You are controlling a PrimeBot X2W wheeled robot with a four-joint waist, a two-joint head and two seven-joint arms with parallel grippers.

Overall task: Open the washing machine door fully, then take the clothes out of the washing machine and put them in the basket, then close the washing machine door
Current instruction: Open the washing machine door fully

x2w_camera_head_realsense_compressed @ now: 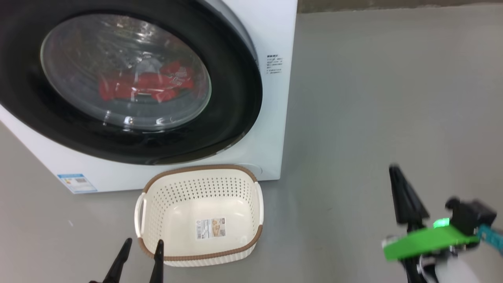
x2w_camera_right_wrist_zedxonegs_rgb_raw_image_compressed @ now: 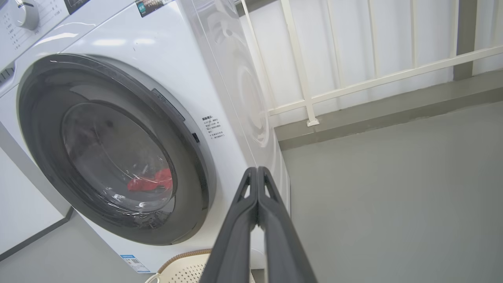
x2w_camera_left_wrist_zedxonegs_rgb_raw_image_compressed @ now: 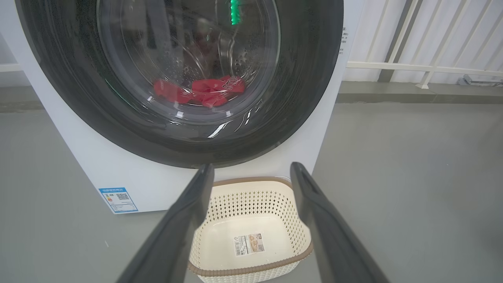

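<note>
since the washing machine door (x2w_camera_head_realsense_compressed: 129, 78) is slightly ajar, hook its rim slowly with the shut, empty right gripper (x2w_camera_right_wrist_zedxonegs_rgb_raw_image_compressed: 257, 171); the left gripper (x2w_camera_left_wrist_zedxonegs_rgb_raw_image_compressed: 252, 167) is open.

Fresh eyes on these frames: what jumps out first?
The glossy black washing machine door, slightly ajar, dominates the upper left of the head view, with the red clothes bright behind its glass. Just below it, on the grey floor, sits the empty cream basket. At the lower right, the right gripper is pinched shut, with a bright green part on its arm.
</note>
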